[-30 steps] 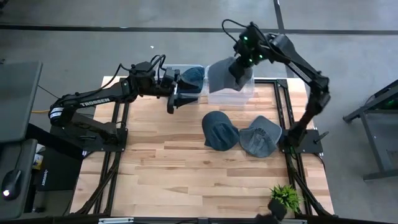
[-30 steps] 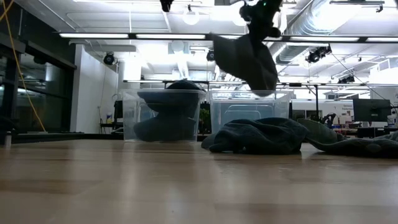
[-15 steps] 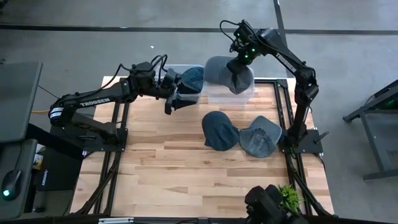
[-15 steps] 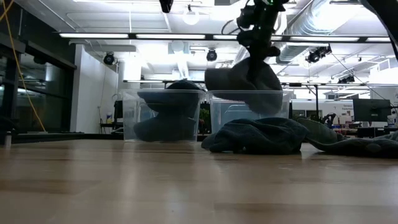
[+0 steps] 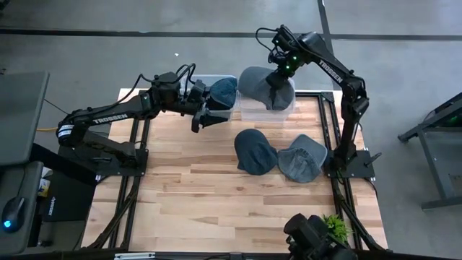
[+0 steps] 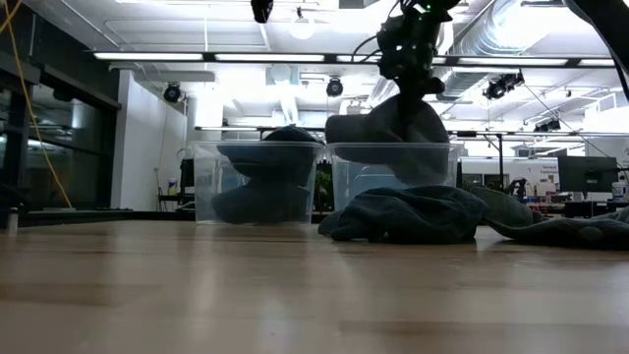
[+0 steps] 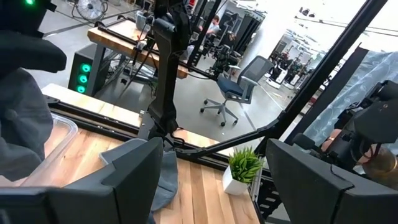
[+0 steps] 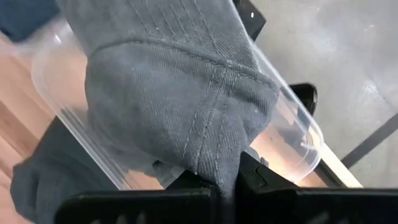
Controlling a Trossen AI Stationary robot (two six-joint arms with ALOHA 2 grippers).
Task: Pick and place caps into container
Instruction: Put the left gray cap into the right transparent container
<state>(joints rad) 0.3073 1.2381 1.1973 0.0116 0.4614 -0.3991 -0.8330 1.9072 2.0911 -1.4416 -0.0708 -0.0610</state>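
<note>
Two bins | left bin (image 5: 216, 108): navy cap (image 5: 223, 91) | right claw (image 5: 276, 81) grips grey cap (image 5: 261, 85) over right bin (image 5: 249, 112)

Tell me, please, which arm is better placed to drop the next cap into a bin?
The right: its gripper is shut on the grey cap directly over the right-hand clear bin. The left gripper is empty.

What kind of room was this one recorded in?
Most likely a robotics lab or workshop in an open industrial hall. The low view shows exposed ceiling ducts and strip lights; the left wrist view shows an office chair on bare concrete and another workbench. The wooden table stands on a metal frame.
</note>
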